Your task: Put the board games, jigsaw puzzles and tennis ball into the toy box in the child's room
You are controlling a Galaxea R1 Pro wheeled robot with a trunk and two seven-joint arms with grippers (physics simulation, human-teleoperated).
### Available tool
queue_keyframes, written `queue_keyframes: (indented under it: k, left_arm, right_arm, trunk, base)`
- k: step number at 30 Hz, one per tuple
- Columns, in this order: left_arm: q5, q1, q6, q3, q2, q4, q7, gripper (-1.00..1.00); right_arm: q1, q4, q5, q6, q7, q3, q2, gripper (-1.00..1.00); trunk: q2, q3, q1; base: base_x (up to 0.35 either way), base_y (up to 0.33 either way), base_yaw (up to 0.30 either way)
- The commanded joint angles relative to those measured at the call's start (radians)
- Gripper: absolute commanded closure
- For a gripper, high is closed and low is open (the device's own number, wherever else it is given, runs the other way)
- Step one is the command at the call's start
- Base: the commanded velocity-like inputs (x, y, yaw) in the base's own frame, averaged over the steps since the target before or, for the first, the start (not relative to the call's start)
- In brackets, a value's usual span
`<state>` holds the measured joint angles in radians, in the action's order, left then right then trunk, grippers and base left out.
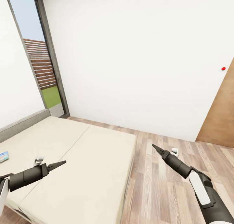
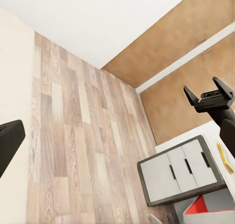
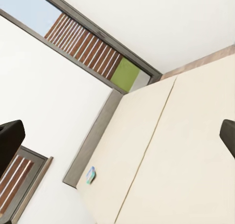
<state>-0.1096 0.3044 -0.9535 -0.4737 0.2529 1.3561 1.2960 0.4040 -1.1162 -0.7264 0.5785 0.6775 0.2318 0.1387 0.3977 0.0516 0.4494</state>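
A small blue board game (image 1: 4, 156) lies on the bed (image 1: 81, 159), far left of the empty left gripper (image 1: 61, 163), whose fingers are spread wide open.

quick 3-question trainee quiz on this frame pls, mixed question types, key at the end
1. True or false: the small blue board game lies on the bed near the grey headboard.
2. Multiple choice: in the head view, the right gripper hangs over A) the mattress, B) the wood-plank floor, C) a table.
3. Fill in: in the left wrist view, the right gripper's fingers are spread ____.

Key: 1 true; 2 B; 3 apart. The left gripper hangs over the bed, and its fingers are spread wide open.
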Motion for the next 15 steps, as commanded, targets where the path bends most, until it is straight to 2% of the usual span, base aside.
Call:
queue_keyframes:
  k: [1, 8, 15]
  left_arm:
    - [-0.002, 0.001, -0.008, 0.0, 0.0, 0.0, 0.002, -1.0]
    - [-0.002, 0.001, -0.008, 0.0, 0.0, 0.0, 0.002, -1.0]
    - [-0.002, 0.001, -0.008, 0.0, 0.0, 0.0, 0.002, -1.0]
  right_arm:
    - [0.001, 0.0, -0.005, 0.008, 0.001, 0.001, 0.0, -1.0]
    - [0.001, 0.0, -0.005, 0.008, 0.001, 0.001, 0.0, -1.0]
    - [0.001, 0.001, -0.005, 0.008, 0.001, 0.001, 0.0, -1.0]
  trunk:
    - [0.002, 0.002, 0.001]
    - [0.002, 0.002, 0.001]
    - [0.002, -0.003, 0.001]
  base:
    - [-0.01, 0.189, -0.023]
    - [-0.003, 0.253, -0.013]
    - [0.0, 0.273, -0.158]
